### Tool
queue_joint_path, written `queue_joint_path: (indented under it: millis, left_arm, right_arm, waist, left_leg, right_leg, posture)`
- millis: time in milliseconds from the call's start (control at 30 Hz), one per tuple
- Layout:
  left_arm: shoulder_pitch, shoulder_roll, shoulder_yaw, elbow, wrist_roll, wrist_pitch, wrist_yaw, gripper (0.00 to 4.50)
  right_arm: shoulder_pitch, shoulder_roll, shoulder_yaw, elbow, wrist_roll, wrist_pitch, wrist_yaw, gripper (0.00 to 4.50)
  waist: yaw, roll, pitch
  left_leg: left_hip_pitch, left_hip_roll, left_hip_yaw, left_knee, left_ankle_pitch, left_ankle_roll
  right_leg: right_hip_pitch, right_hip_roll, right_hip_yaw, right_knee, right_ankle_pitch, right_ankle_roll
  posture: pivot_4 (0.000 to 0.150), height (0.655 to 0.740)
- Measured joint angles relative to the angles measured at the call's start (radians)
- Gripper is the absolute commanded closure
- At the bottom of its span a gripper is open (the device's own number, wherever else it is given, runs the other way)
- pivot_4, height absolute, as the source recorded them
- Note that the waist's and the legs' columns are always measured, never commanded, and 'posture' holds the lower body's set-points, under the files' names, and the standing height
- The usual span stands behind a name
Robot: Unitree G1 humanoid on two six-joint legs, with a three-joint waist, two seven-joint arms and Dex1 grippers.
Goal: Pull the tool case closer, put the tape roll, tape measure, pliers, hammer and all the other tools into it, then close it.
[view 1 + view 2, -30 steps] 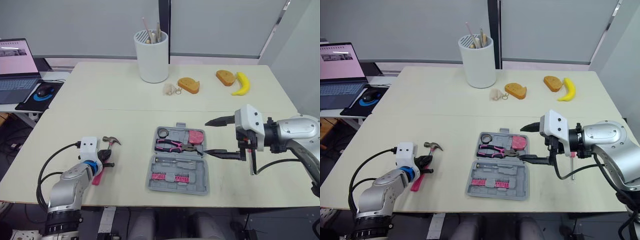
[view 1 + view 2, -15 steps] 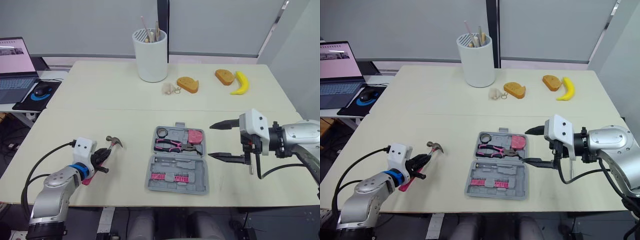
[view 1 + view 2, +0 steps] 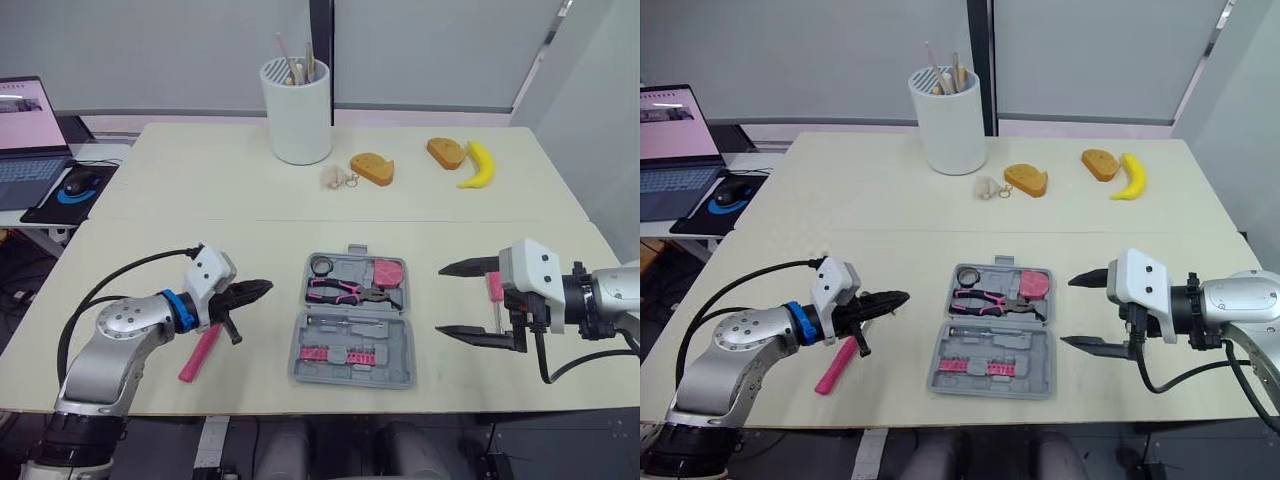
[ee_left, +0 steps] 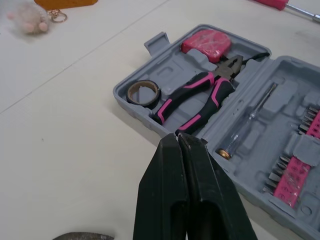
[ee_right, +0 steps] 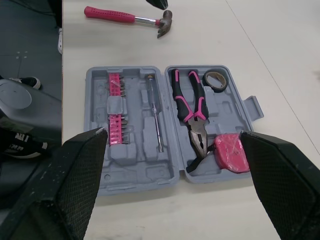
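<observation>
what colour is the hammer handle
Pink; the hammer shows best in the right wrist view.

Silver arms [image 3: 122, 332], white wrist blocks [image 3: 530, 268], blue left-wrist ring [image 3: 173, 305], black cables [image 3: 128, 269], black gripper fingers [image 3: 255, 288]

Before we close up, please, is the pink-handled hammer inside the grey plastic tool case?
Out: the hammer lies on the beige table, beside the open case.

head pair looks down; wrist cams both face tool case [image 4: 170, 70]
</observation>
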Motion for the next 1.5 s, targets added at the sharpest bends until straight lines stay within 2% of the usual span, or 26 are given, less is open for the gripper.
queue_joint_path:
  millis: [33, 67, 100, 267, 500, 700, 900, 1067, 1167, 1500]
  left_arm:
    - [0.004, -0.001, 0.018, 0.006, -0.017, 0.021, 0.012, 4.48]
    - [0.012, -0.001, 0.043, 0.014, -0.031, 0.040, 0.025, 4.11]
    - [0.025, 0.001, 0.072, 0.026, -0.040, 0.059, 0.040, 3.92]
    - [0.112, 0.068, 0.191, 0.133, -0.050, 0.121, 0.057, 2.28]
    - [0.150, 0.085, 0.211, 0.193, -0.050, 0.172, 0.060, 0.01]
    - [0.102, 0.013, 0.177, 0.187, -0.040, 0.182, 0.142, 0.01]
    - [0.021, -0.088, 0.063, 0.212, 0.082, 0.178, 0.314, 0.01]
    - [0.015, -0.123, 0.032, 0.223, 0.127, 0.177, 0.369, 0.01]
    - [0.009, -0.137, 0.026, 0.223, 0.141, 0.183, 0.400, 0.58]
    - [0.045, -0.131, 0.041, 0.170, 0.131, 0.258, 0.394, 3.69]
  right_arm:
    - [0.001, 0.000, 0.000, -0.005, 0.001, 0.004, -0.003, 0.00]
    - [0.000, 0.000, 0.000, -0.009, 0.004, 0.006, -0.004, 0.00]
    - [-0.001, 0.000, 0.000, -0.011, 0.007, 0.007, -0.004, 0.00]
    - [-0.026, 0.000, 0.004, -0.010, 0.018, 0.008, -0.002, 0.00]
    - [-0.044, 0.001, 0.031, -0.010, 0.017, 0.004, -0.003, 0.00]
    - [-0.063, 0.012, 0.059, 0.000, 0.008, -0.004, -0.008, 0.00]
    - [-0.087, 0.014, 0.081, 0.021, -0.002, -0.014, -0.005, 0.00]
    - [-0.087, 0.016, 0.083, 0.029, -0.003, -0.015, -0.005, 0.00]
    - [-0.090, 0.020, 0.085, 0.028, -0.003, -0.015, -0.007, 0.00]
    - [-0.090, 0.020, 0.085, 0.028, -0.003, -0.015, -0.023, 0.00]
  waist:
    - [-0.001, 0.000, 0.000]
    - [-0.001, 0.000, 0.000]
    - [-0.001, 0.000, 0.000]
    - [0.000, 0.000, 0.000]
    - [0.012, -0.001, 0.000]
    - [0.011, -0.001, 0.000]
    - [0.011, -0.002, 0.000]
    - [0.005, -0.002, 0.000]
    - [0.005, -0.001, -0.001]
    - [0.005, 0.002, -0.003]
  left_leg:
    - [0.000, 0.000, 0.000, 0.000, 0.000, 0.000]
    - [0.000, 0.000, 0.000, 0.000, 0.000, 0.000]
    - [0.000, 0.000, 0.000, 0.000, 0.000, 0.000]
    - [0.000, 0.000, 0.000, 0.000, 0.000, 0.000]
    - [0.000, 0.000, 0.000, 0.000, 0.000, 0.000]
    - [0.000, 0.000, -0.001, 0.000, 0.000, 0.000]
    - [0.000, 0.000, 0.000, 0.001, 0.000, 0.000]
    - [0.000, 0.000, -0.001, 0.000, 0.000, 0.000]
    - [0.000, 0.000, -0.001, 0.001, 0.000, 0.000]
    - [0.001, 0.000, 0.000, 0.001, 0.000, 0.000]
  right_leg:
    - [0.000, 0.000, 0.000, 0.000, 0.000, 0.000]
    - [0.000, 0.000, 0.000, 0.000, 0.000, 0.000]
    - [0.000, 0.001, 0.000, 0.000, 0.000, 0.000]
    - [0.000, 0.000, 0.000, 0.000, 0.000, 0.000]
    - [0.000, -0.001, 0.000, -0.001, 0.000, 0.000]
    - [0.000, -0.001, 0.000, 0.000, 0.000, 0.000]
    - [0.000, -0.001, 0.000, 0.000, 0.000, 0.001]
    - [0.000, 0.000, 0.000, 0.001, 0.000, 0.001]
    - [0.001, 0.000, 0.000, 0.001, 0.000, 0.001]
    - [0.001, 0.000, 0.000, 0.001, 0.000, 0.001]
  posture:
    - [0.150, 0.7400]
    - [0.150, 0.7400]
    - [0.150, 0.7400]
    - [0.150, 0.7400]
    - [0.150, 0.7400]
    - [0.150, 0.7400]
    - [0.150, 0.7400]
    - [0.150, 0.7400]
    - [0.150, 0.7400]
    - [0.150, 0.7400]
